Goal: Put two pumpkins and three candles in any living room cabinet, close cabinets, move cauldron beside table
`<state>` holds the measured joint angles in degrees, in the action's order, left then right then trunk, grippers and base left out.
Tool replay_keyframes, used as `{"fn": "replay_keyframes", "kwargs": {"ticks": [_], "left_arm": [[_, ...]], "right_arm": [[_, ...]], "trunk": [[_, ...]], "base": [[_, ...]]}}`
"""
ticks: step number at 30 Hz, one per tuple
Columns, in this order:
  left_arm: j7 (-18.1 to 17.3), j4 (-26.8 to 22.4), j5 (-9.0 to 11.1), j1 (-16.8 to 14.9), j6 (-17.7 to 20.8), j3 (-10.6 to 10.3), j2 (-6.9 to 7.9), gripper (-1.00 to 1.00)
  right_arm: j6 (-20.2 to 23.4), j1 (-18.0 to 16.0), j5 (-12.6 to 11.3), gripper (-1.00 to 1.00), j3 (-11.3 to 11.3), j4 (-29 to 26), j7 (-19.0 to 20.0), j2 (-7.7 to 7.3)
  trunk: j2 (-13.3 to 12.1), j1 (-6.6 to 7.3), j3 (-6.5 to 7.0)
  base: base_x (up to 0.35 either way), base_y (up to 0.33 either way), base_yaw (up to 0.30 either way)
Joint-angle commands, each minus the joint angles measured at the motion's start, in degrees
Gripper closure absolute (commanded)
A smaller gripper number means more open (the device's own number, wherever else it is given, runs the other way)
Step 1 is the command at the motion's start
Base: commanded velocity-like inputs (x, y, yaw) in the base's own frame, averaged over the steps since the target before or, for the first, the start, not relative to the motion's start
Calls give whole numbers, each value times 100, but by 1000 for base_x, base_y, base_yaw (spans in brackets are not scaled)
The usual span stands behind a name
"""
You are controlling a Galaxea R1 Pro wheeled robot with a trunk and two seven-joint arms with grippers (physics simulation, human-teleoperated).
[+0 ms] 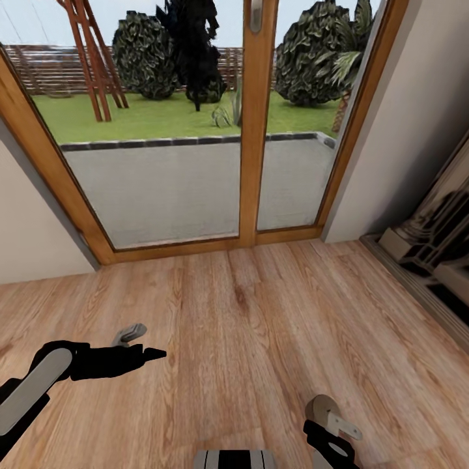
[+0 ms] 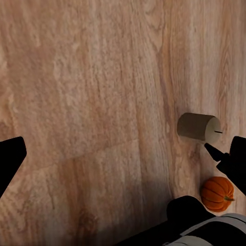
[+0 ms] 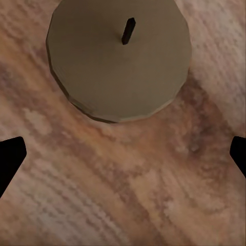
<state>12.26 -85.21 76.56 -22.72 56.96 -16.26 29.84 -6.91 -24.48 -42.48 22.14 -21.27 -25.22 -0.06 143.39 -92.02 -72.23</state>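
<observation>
Head view: the robot faces a glazed door (image 1: 251, 124) across a wood floor (image 1: 247, 306). The left gripper (image 1: 140, 348) hangs low at near left; how far it is open cannot be told here. The right gripper (image 1: 332, 433) is at the near right edge, with a candle (image 1: 320, 409) on the floor just beyond it.

Left wrist view: left gripper (image 2: 123, 161) fully open, empty. A candle (image 2: 199, 127) and a pumpkin (image 2: 217, 193) stand on the floor, near each other.

Right wrist view: right gripper (image 3: 123, 154) wide open, empty, close to a candle (image 3: 119, 56), which sits centred between the fingers but ahead of the fingertips.

Risk: closing from this offset may clip the rim and tip or roll the candle
</observation>
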Motion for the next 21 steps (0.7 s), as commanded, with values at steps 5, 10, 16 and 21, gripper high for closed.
{"fn": "replay_keyframes", "kwargs": {"ticks": [5,10,16,21], "left_arm": [[57,-4,79,-5,2,-7,4,-100],[57,-4,99,-4,7,0,10,-100],[57,-4,101,-4,8,0,9,-100],[57,-4,100,-4,8,4,13,-100]], "right_arm": [[-38,-4,-67,-100,43,0,-27,-3],[-38,-4,-64,-100,44,0,-26,-3],[-38,-4,-66,-100,43,0,-27,-3],[-38,-4,-62,-100,45,0,-26,-3]], "trunk": [[7,-9,-93],[7,-9,-93],[7,-9,-93],[7,-9,-93]], "base": [[0,0,0],[0,0,0],[118,0,0],[70,0,0]]}}
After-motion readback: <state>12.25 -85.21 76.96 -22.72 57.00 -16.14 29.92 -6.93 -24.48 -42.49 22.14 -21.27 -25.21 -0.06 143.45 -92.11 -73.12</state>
